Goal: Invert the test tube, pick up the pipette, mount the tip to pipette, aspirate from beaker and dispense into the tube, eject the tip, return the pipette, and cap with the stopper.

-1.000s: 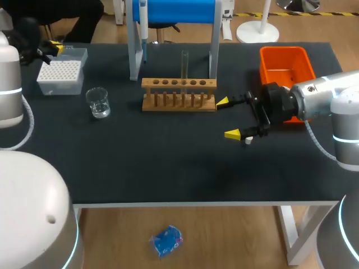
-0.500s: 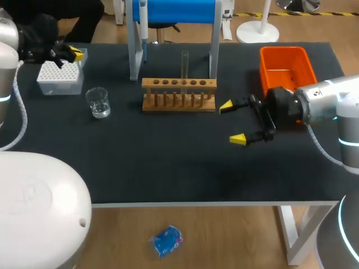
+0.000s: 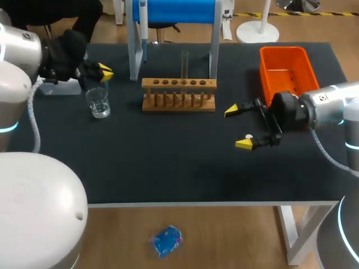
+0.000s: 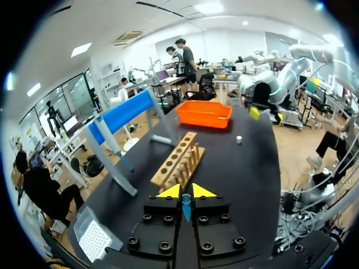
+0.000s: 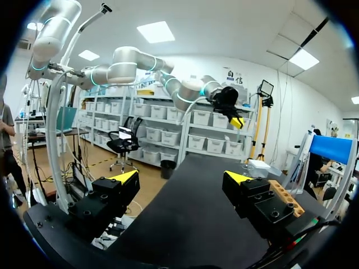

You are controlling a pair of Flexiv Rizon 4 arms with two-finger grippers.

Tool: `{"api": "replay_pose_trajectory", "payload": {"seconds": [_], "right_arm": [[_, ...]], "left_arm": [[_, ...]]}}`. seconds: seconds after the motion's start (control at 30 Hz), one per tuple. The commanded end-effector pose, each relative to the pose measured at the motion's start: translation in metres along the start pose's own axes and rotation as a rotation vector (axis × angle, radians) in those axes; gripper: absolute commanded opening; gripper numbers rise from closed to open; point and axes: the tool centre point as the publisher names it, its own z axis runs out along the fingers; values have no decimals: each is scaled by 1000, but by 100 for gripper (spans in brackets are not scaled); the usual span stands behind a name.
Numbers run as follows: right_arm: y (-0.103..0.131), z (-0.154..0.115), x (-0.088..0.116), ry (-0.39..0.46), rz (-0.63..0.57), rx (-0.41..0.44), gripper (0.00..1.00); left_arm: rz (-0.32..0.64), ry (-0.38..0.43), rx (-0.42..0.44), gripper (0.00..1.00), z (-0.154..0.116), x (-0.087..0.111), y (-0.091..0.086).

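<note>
Starting nearest you: one right gripper (image 3: pixel 238 127), fingers spread wide and holding nothing, with one small white stopper (image 3: pixel 248 136) on the table (image 3: pixel 168 162) just beside its nearer fingertip (image 3: pixel 244 144). Next, one glass beaker (image 3: pixel 99 102); it holds a little clear liquid. One wooden rack (image 3: pixel 178 95) holds one test tube (image 3: pixel 184 64) upright. Your left gripper (image 3: pixel 104 73) hangs just beyond the beaker, fingers drawn almost together. Farthest: one orange bin (image 3: pixel 283 64) and one pipette (image 3: pixel 143 22) hanging on the blue stand (image 3: pixel 176 10).

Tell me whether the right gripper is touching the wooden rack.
Apart. The head view shows bare table between the open right gripper and the wooden rack.
</note>
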Motion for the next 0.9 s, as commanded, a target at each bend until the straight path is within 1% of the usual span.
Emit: {"api": "replay_pose_trajectory", "payload": {"seconds": [0.03,0.57,0.6,0.63,0.67,0.7,0.77,0.8,0.83,0.9], "right_arm": [[-1,-1,0,1,-1,-1,100],[-1,-1,0,1,-1,-1,100],[-1,-1,0,1,-1,-1,100],[-3,1,-2,1,-2,2,100],[-4,2,-3,-2,11,-3,100],[-7,3,-6,-18,28,2,100],[-12,6,-11,-23,56,13,100],[-15,9,-12,-29,76,29,100],[-18,12,-12,-40,94,47,100],[-23,15,-18,-36,109,22,100]], "left_arm": [[22,11,44,0,7,23,-7],[22,11,44,0,7,23,-7],[16,21,51,0,11,25,-8],[21,27,31,0,16,28,-10],[23,44,28,0,20,31,-12],[13,56,46,0,24,33,-15],[1,107,59,0,32,41,-23],[2,123,62,0,36,44,-26],[-8,160,70,0,40,48,-28],[13,192,44,0,50,55,-33]]}}
